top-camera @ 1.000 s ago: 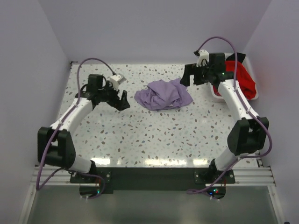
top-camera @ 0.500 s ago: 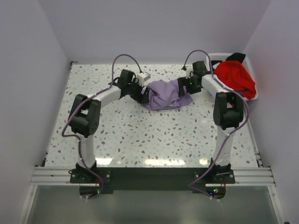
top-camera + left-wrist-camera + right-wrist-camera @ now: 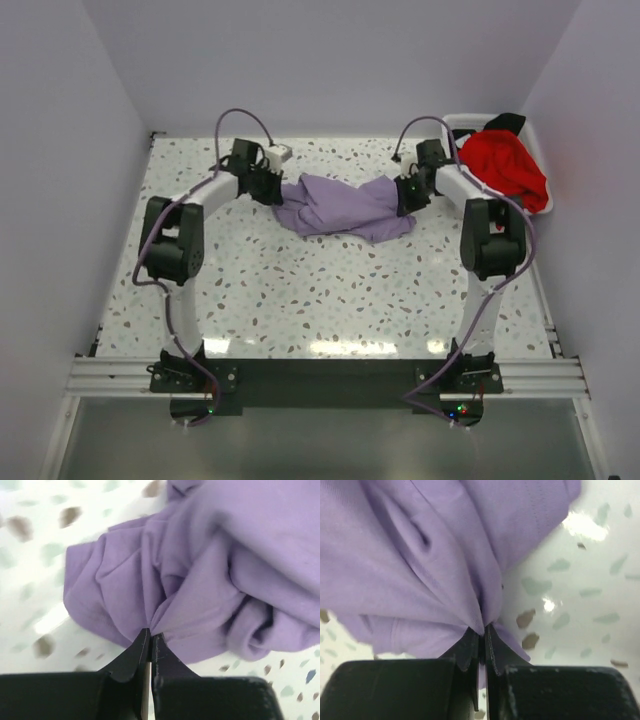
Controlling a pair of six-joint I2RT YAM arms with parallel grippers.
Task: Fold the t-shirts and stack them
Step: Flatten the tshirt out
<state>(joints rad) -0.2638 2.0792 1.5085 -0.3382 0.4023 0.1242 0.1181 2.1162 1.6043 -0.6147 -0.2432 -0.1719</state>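
The lavender-purple t-shirt (image 3: pixel 340 205) lies crumpled and stretched sideways on the speckled table at the back middle. My left gripper (image 3: pixel 275 190) is shut on its left edge, the cloth (image 3: pixel 200 580) pinched between the black fingertips (image 3: pixel 151 636). My right gripper (image 3: pixel 402 195) is shut on the shirt's right edge, a fold of cloth (image 3: pixel 430 565) bunched into the jaws (image 3: pixel 483 630). A bright red t-shirt (image 3: pixel 505 168) and a bit of a black one (image 3: pixel 505 122) lie heaped in the white basket at the back right.
The white plastic basket (image 3: pixel 462 124) stands in the back right corner against the wall, just right of my right arm. Purple-grey walls close the table on three sides. The arm bases sit on a black rail (image 3: pixel 320 375) at the near edge.
Both grippers went from open and apart to the shirt, shut on its two ends, and pulled outward. The shirt is now stretched wider than the earlier heap.
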